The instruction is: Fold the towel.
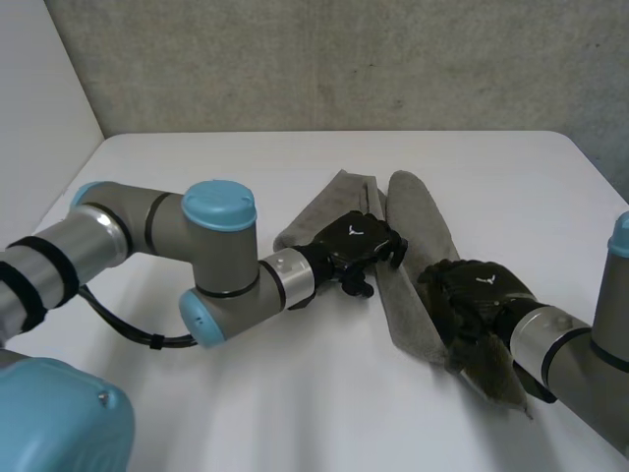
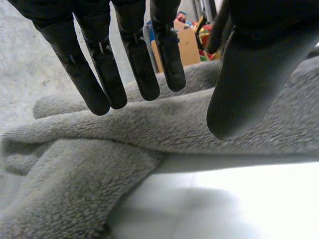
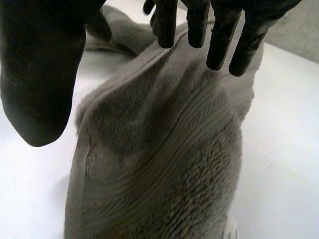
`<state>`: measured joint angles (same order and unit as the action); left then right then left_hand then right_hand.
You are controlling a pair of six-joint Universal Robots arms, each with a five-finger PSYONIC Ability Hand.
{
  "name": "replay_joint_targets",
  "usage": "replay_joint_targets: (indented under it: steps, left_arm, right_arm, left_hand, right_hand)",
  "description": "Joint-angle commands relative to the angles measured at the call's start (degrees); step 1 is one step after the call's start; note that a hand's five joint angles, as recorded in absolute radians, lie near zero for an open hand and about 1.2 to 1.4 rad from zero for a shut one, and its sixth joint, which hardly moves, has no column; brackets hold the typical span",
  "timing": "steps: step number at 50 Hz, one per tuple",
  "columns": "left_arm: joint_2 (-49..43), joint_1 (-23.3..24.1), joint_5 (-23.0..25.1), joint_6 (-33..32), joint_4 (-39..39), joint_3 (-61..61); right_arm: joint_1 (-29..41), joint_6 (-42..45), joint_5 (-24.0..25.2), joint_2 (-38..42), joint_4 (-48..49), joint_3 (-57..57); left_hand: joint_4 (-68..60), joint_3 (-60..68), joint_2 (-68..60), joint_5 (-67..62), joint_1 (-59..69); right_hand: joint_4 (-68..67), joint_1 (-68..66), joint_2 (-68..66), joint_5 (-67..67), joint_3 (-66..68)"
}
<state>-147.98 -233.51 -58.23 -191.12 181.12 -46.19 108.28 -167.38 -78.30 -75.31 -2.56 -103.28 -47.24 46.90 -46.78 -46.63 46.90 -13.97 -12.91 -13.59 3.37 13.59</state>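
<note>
The grey towel (image 1: pixel 418 221) lies bunched along the bench (image 1: pixel 246 167) between the left robot hand (image 1: pixel 354 244) and right robot hand (image 1: pixel 482 290), both spread open over it, clamping nothing. It looks soft and limp (it would likely sag) and is best pinched at its corners.

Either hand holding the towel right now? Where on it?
Neither. Left hand is open over the towel where its strips cross; right hand open over its near end.

Bare table (image 1: pixel 197 177) lies open around the bunched towel (image 1: pixel 418 226).
</note>
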Motion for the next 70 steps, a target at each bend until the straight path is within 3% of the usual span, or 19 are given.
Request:
replay_joint_targets:
  steps: [1,14,17,19,20,21,22,24,32,38,42,47,49,50,52,59,64,68,70]
  left_arm:
    - [-2.9,0.9,-1.7,-0.8,-0.2,5.3]
    - [-4.9,2.7,-2.2,-1.1,-0.2,9.7]
    - [-5.5,3.1,-2.2,-1.2,-0.1,9.8]
    - [-6.1,3.4,-2.2,-1.6,-0.1,9.7]
    - [-6.1,3.4,-2.2,-1.6,-0.1,9.7]
    - [-6.4,3.4,-2.3,-2.5,-0.2,9.6]
    - [-6.4,3.4,-2.3,-2.5,-0.2,9.6]
    - [-6.8,3.5,-3.0,-5.4,-0.2,9.3]
    - [-7.0,3.8,-10.1,-11.7,0.0,9.1]
    - [-6.9,4.3,-11.2,-12.9,0.2,9.3]
    - [-7.0,4.5,-11.1,-12.9,0.3,9.3]
    - [-7.1,5.3,-10.4,-12.9,0.3,9.3]
    - [-7.1,6.0,-10.2,-13.0,0.3,9.2]
    - [-7.1,6.0,-10.2,-13.0,0.3,9.2]
    - [-6.7,6.8,-10.2,-13.0,0.4,9.0]
    - [-5.1,7.7,-10.9,-13.7,1.1,9.6]
    - [-1.5,5.8,-11.6,-14.1,2.8,9.9]
    - [4.2,0.4,-17.1,-14.1,6.6,9.9]
    - [6.5,-1.2,-19.5,-13.9,8.3,10.0]
  right_arm:
    - [0.1,1.6,-0.4,2.4,0.3,-0.2]
    - [1.1,4.0,-2.5,4.5,1.0,-0.3]
    - [1.5,4.0,-2.5,4.6,1.2,-0.3]
    - [1.7,3.9,-2.4,4.4,1.2,-0.3]
    - [1.7,3.9,-2.4,4.4,1.2,-0.3]
    - [1.7,3.9,-2.3,4.1,1.2,-0.3]
    - [1.7,3.9,-2.3,4.1,1.2,-0.3]
    - [2.0,4.0,-1.7,3.9,1.1,-0.3]
    - [3.9,10.0,-1.6,-1.0,-1.6,-1.0]
    - [2.8,21.2,-1.4,-7.0,-7.1,-4.3]
    - [2.7,23.7,-1.6,-9.8,-8.2,-6.0]
    - [2.6,24.2,-1.6,-12.8,-8.3,-7.5]
    - [2.5,24.1,-1.4,-13.4,-8.3,-7.8]
    - [2.5,24.1,-1.3,-13.6,-8.2,-7.8]
    - [2.2,24.1,-1.4,-13.7,-8.2,-7.6]
    - [-1.1,23.9,-1.1,-13.8,-7.1,-5.4]
    - [-1.8,22.0,0.6,-13.4,1.2,0.7]
    - [-1.3,18.7,0.6,-12.9,9.3,4.7]
    - [-1.1,14.0,0.0,-12.9,19.0,9.5]
  left_hand:
    - [7.9,-7.6,7.5,17.3,-7.6]
    - [21.7,-21.4,21.3,31.1,-21.4]
    - [21.5,-21.2,21.1,30.9,-21.2]
    - [20.7,-20.4,20.2,30.1,-20.4]
    - [20.7,-20.4,20.2,30.1,-20.4]
    - [20.2,-19.9,19.7,29.6,-19.9]
    - [20.2,-19.9,19.7,29.6,-19.9]
    - [19.9,-19.5,19.4,29.3,-19.5]
    - [19.9,-19.5,19.4,29.3,-19.5]
    - [19.4,-19.0,18.9,28.8,-19.0]
    - [17.4,-17.0,16.9,26.8,-17.0]
    - [1.2,-0.9,0.7,10.6,-0.9]
    - [-19.7,20.1,-20.2,-10.3,20.1]
    - [-19.8,20.2,-20.3,-10.4,20.2]
    - [-32.7,33.1,-33.2,-23.3,33.1]
    - [-32.8,33.1,-33.2,-23.4,33.1]
    - [-32.8,33.1,-33.2,-23.4,33.1]
    - [-32.8,33.1,-33.2,-23.4,33.1]
    - [-32.8,33.1,-33.2,-23.4,33.1]
  right_hand:
    - [4.0,2.9,3.6,-3.4,-3.6]
    - [-3.4,-4.4,-3.7,3.9,3.7]
    - [-14.3,-15.3,-14.7,14.9,14.7]
    - [-30.2,-31.2,-30.5,30.8,30.5]
    - [-30.3,-31.3,-30.6,30.9,30.6]
    - [-43.1,-44.1,-43.5,43.7,43.5]
    - [-43.2,-44.3,-43.6,43.8,43.6]
    - [-65.8,-66.9,-66.2,66.4,66.2]
    - [-66.0,-67.1,-66.4,66.6,66.4]
    - [-66.0,-67.1,-66.4,66.6,66.4]
    - [-66.0,-67.1,-66.4,66.6,66.4]
    - [-66.0,-67.1,-66.4,66.6,66.4]
    - [-66.0,-67.1,-66.4,66.6,66.4]
    - [-66.0,-67.1,-66.4,66.6,66.4]
    - [-66.0,-67.1,-66.4,66.6,66.4]
    - [-66.0,-67.1,-66.4,66.6,66.4]
    - [-66.0,-67.1,-66.4,66.6,66.4]
    - [-66.0,-67.1,-66.4,66.6,66.4]
    - [-66.0,-67.1,-66.4,66.6,66.4]
